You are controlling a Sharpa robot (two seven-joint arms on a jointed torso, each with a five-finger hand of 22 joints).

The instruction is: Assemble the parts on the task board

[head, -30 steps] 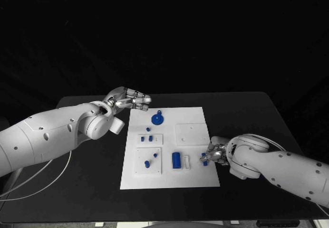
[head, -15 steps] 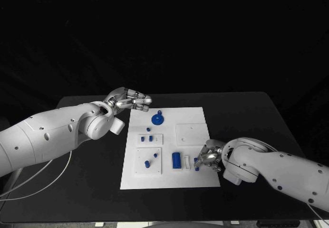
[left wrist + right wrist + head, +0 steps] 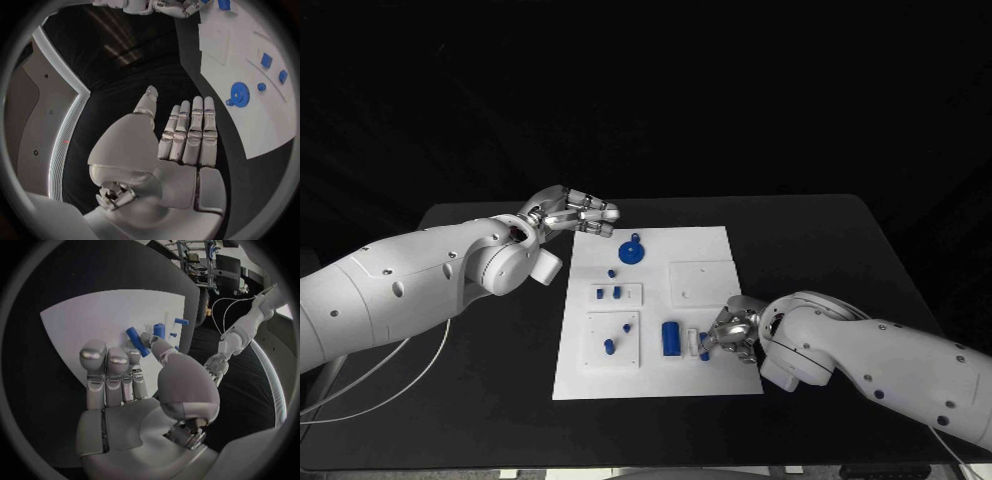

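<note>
Beneath both my robot hands spreads the black tabletop, and on its middle lies the white task board, reaching from my left robot hand at its far corner to my right robot hand at its near edge.

My left robot hand hovers just beside the board's far left corner, holding nothing; in the left wrist view its fingers lie straight and close side by side, the thumb standing a little apart.

My right robot hand sits over the board's near right part and pinches a small blue peg between thumb and a finger, the other fingers lined up together. The peg is tilted, just above the white surface.

Right beside that hand, toward my left, a blue cylinder lies on the board next to a small white block. Further off, near my left robot hand, lies a blue gear. Between them sit small blue parts in a raised white plate, and two more on the plate nearer me.
</note>
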